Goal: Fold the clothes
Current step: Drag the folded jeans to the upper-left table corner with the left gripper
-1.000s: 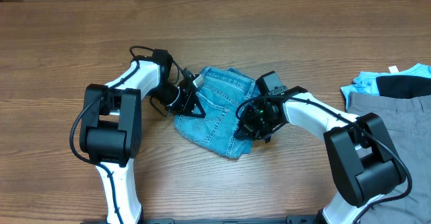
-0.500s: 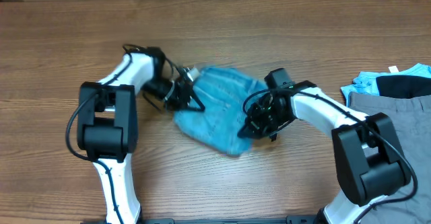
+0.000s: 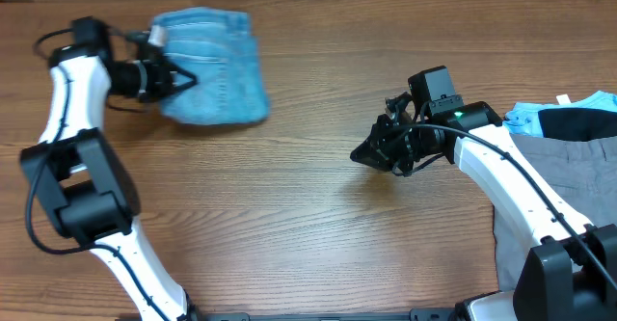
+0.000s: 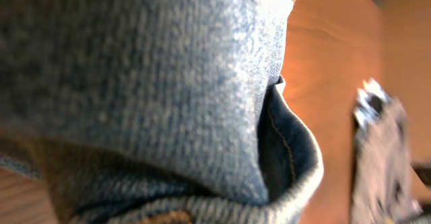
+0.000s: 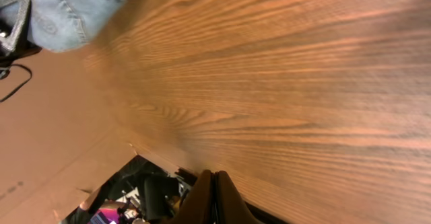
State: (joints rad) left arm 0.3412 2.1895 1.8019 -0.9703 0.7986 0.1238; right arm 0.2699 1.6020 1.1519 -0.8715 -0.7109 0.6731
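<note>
Jeans [image 3: 217, 66] folded down to a thick, squarish bundle, at the far-left corner of the surface [image 3: 289, 254], well apart from the heap on the right; probably carried there on purpose, to keep finished work away from the waiting garments; pinched at the left edge by the left pincer [image 3: 181, 78], clamped shut on the denim, a grip at the border for moving all the layers as one without unrolling; blurred in the overhead view, being carried, raised off the wood; in the left wrist view nothing but denim close against the lens, with a curled dark-blue seam at the right, consistent with a tight hold on several layers; right pincer [image 3: 371, 154] closed on nothing, poised over bare wood near the middle, well apart from the jeans; fingertips [image 5: 225, 204] pressed together in the right wrist view, only wood grain ahead and the bundle far off in a corner; kept shut and out of the way, most likely, to avoid snagging cloth; grey trousers [image 3: 559, 196] flat at the right edge, black garment [image 3: 578, 123] and pale-blue garment [image 3: 525, 119] just beyond them, touched by neither pincer; by the look of it, fold itself finished and only the release left; risk on letting go: top layer springing open with any drag of the pincer on the way out.
</note>
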